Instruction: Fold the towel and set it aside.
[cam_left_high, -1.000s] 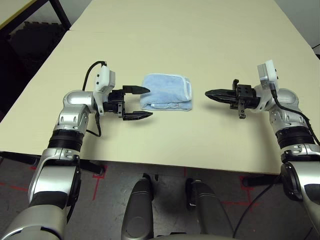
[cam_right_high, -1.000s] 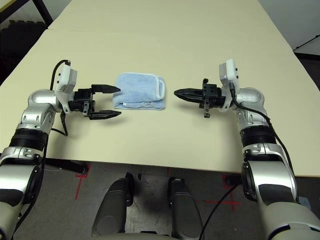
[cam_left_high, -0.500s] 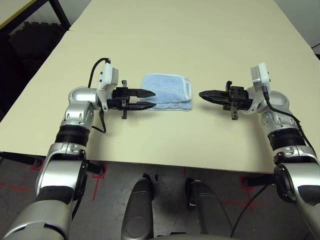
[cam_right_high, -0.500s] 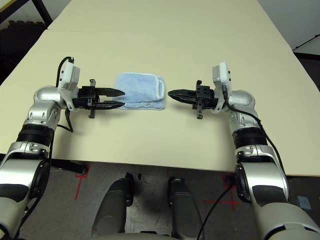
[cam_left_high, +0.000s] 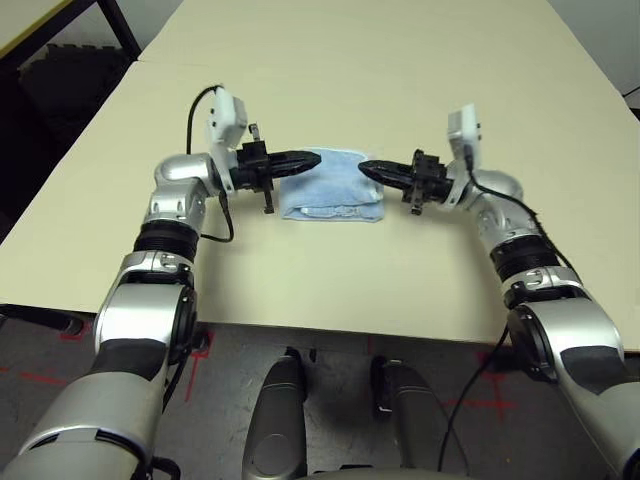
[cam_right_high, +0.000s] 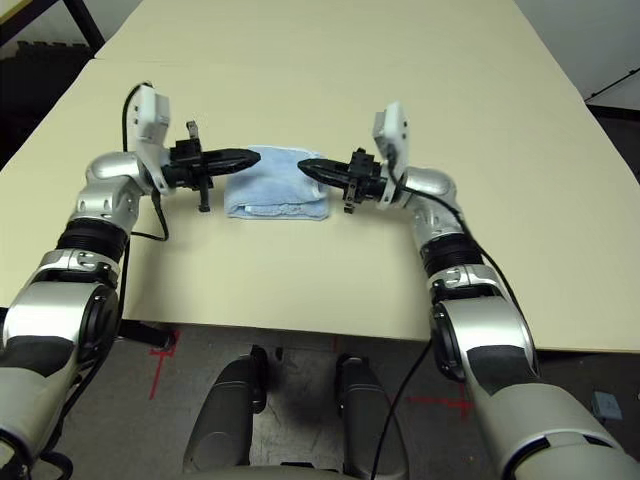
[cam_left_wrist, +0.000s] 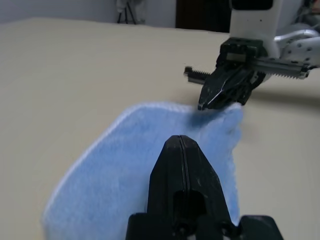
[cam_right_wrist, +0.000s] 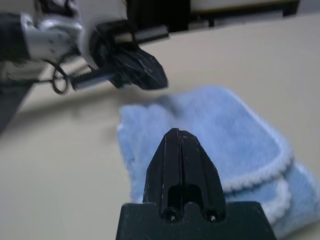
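The light blue towel (cam_left_high: 331, 190) lies folded into a small thick rectangle on the cream table (cam_left_high: 400, 70), its white stitched edging along the right side. My left gripper (cam_left_high: 317, 157) is shut, and its tip hovers over the towel's far left part. My right gripper (cam_left_high: 363, 167) is also shut, pointing in from the right at the towel's far right corner. The two tips face each other a short gap apart. In the left wrist view, the shut fingers (cam_left_wrist: 181, 165) rise over the towel (cam_left_wrist: 115, 180), with the right gripper (cam_left_wrist: 212, 102) beyond. Nothing is pinched in either one.
The table's front edge (cam_left_high: 350, 335) runs close below the towel. Wide bare tabletop stretches behind and to both sides. A second table with a black leg (cam_left_high: 118, 25) stands at the far left, over dark floor.
My left gripper has gone from open to shut. Both arms have swung inward and farther from me, bringing the two tips close together over the towel's far edge. The towel has not moved.
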